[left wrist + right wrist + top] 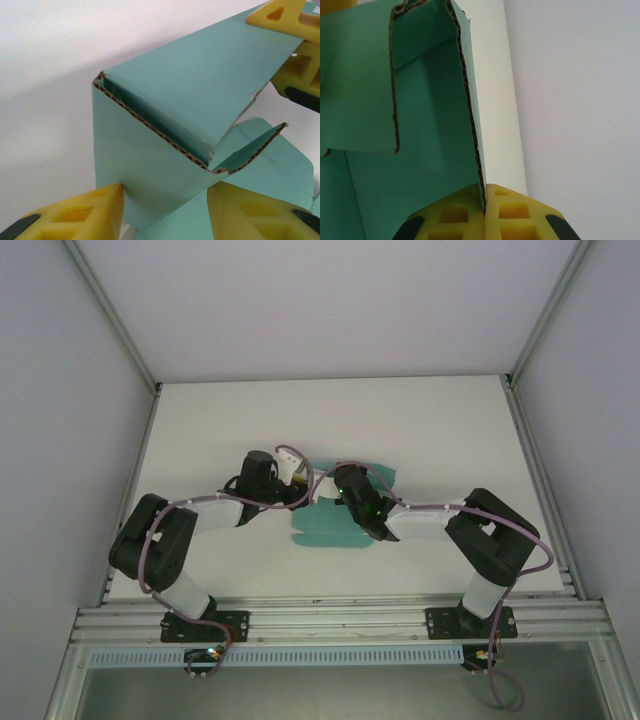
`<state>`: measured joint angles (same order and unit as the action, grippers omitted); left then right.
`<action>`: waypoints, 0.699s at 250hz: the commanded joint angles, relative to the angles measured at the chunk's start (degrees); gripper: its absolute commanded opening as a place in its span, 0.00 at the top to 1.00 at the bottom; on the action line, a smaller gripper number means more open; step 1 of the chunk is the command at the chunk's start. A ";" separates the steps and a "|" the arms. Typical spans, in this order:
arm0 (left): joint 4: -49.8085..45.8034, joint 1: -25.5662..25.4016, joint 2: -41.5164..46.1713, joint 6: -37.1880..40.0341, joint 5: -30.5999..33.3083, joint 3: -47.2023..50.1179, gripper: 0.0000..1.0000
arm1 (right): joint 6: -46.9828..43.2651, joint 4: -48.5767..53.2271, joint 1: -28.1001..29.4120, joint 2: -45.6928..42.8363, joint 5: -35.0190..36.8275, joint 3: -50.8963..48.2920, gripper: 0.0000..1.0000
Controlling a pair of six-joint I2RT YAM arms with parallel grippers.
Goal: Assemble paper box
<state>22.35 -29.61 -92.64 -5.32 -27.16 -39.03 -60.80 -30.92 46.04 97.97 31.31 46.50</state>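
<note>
On the desk (200,430), your right hand (485,192) pinches the paper box (320,530) wall; your left hand (165,192) is open, straddling its fold.

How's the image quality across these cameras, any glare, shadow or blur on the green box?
Top external: even, soft light, no glare, the arms covering much of the paper box. Left wrist: its corrugated edge sharp, grey shadow on the table beside it, left gripper slightly soft. Right wrist: inner panels shaded, right gripper a little blurred close up.
</note>
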 commanded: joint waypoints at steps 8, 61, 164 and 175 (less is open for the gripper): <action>1.78 -0.65 -0.87 1.27 2.99 -1.03 0.47 | 3.30 2.31 1.27 -1.11 -1.43 0.85 1.00; -1.28 -2.20 -1.72 4.69 2.21 -2.00 0.39 | 4.10 3.66 1.14 -1.05 -0.99 1.11 1.00; -2.26 -4.31 -5.33 5.81 3.75 -4.87 0.33 | 9.13 11.43 0.78 -2.17 -3.44 3.69 1.00; -2.22 -4.80 -5.69 6.19 4.86 -5.14 0.33 | 9.69 12.00 0.80 -1.92 -3.45 3.99 1.00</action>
<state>21.65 -32.25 -96.82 -1.98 -24.05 -42.11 -56.69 -23.90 46.48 97.36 31.11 48.64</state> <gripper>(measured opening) 0.671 0.048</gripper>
